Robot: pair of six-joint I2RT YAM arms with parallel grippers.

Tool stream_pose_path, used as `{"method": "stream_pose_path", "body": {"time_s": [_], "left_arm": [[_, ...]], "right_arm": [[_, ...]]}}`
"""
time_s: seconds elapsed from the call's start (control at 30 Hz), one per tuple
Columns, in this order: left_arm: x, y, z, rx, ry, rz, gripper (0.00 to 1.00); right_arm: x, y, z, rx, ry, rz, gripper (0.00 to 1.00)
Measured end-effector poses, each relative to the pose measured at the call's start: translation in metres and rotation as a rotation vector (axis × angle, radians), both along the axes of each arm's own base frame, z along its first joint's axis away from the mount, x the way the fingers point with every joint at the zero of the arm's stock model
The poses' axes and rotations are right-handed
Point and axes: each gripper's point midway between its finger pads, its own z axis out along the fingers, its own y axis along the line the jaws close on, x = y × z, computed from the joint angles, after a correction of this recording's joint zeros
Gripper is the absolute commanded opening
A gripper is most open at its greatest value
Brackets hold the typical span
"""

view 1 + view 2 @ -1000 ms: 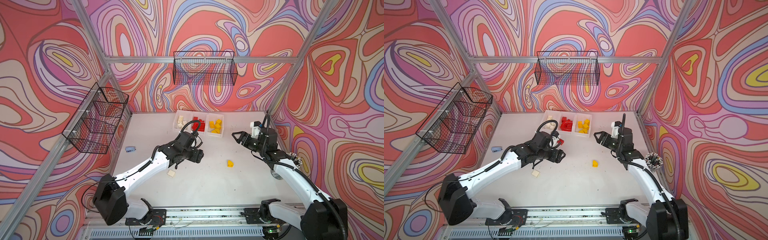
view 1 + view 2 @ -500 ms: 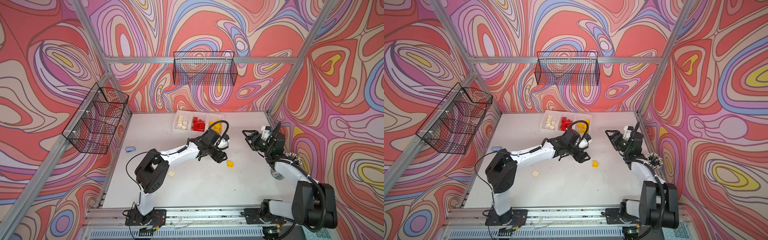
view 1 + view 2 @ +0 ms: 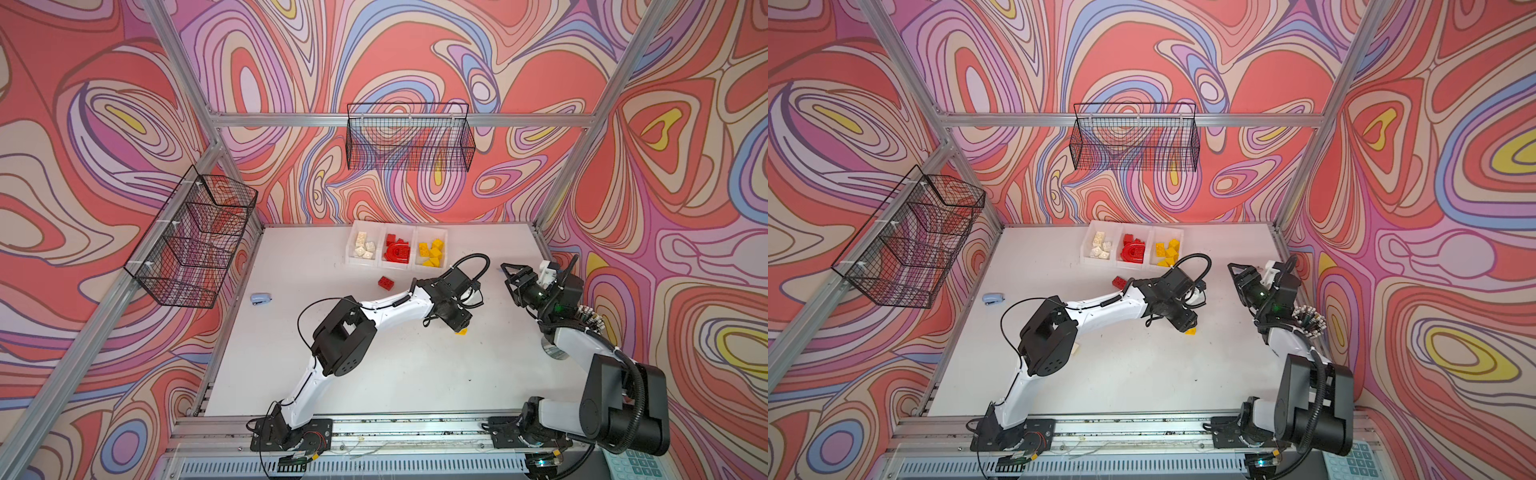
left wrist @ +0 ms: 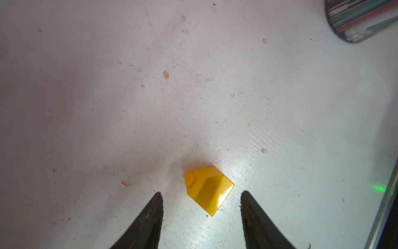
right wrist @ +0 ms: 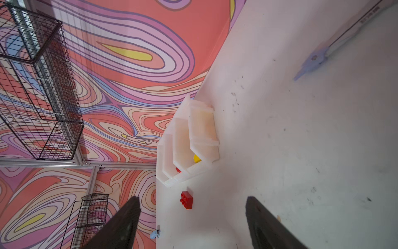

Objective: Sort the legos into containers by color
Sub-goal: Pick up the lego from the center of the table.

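White tabletop [image 3: 374, 374], swirly walls. The left gripper [image 4: 201, 192] is low at centre-right, fingers apart either side of a yellow sloped lego [image 4: 209, 189], not touching it. The right gripper [image 5: 192, 197] hovers far right, fingers spread, empty. The containers [image 3: 397, 267] sit at the far edge, with a red lego [image 3: 386, 283] loose just in front.

Left pincer [image 4: 200, 192] and right pincer [image 5: 191, 197] both seem parted.

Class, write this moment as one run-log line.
left end effector: open around yellow lego | right end effector: open, empty | loose: red lego
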Motion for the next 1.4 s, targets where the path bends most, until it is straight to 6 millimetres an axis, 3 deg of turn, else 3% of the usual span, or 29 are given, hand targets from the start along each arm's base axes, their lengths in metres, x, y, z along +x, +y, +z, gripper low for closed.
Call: {"method": "stream_pose_path", "body": {"time_s": [0.27,0.57,0.97,1.17,1.4], "left_arm": [[-0.012,-0.018,0.004,0.067,0.013,0.224,0.60],[-0.012,0.000,-0.017,0.166,0.029,0.367,0.59],[-0.009,0.001,-0.036,0.190,0.041,0.413,0.57],[-0.004,-0.005,-0.028,0.165,0.036,0.420,0.48],[-0.003,-0.005,-0.032,0.167,0.050,0.422,0.48]], "right_arm": [[0.000,-0.006,0.003,-0.024,-0.013,-0.033,0.81],[-0.003,-0.005,0.002,-0.028,-0.012,-0.034,0.81],[-0.004,-0.005,0.001,-0.026,-0.011,-0.032,0.81],[-0.004,-0.005,0.001,-0.027,-0.011,-0.032,0.81],[-0.004,-0.005,0.002,-0.027,-0.015,-0.032,0.81]]}}
